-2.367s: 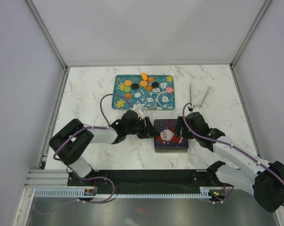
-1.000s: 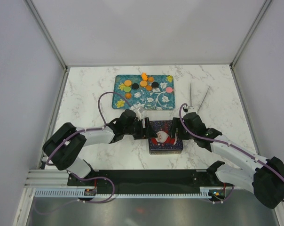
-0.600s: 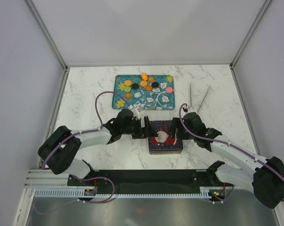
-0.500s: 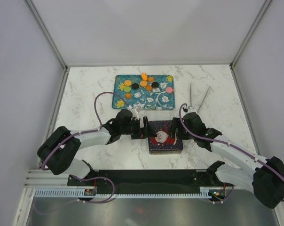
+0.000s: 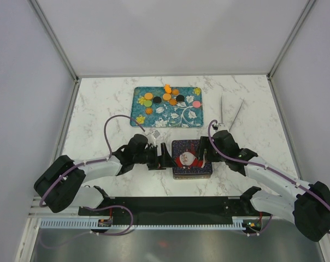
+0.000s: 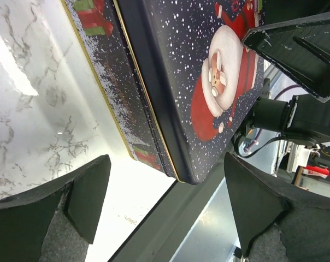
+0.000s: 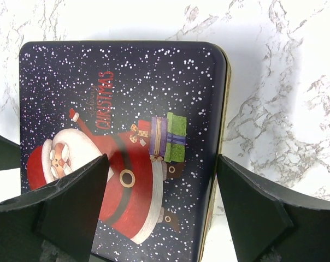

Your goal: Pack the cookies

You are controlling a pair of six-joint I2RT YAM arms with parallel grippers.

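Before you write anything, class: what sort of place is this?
Most likely a robotics lab test cell, not a kitchen: white panels in metal framing enclose a marble-patterned table, the left arm and right arm are bolted at its near edge, and the cookies sit staged on a teal tray.

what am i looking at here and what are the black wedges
Two robot arms bolted to a marble table. One picture looks down from overhead; the other two come from wrist cameras, so the wedges are each arm's own fingers. The left gripper and right gripper, both open, are at opposite ends of a closed Santa tin. Behind lies a teal tray of cookies, with tongs to the right. Nothing is held.
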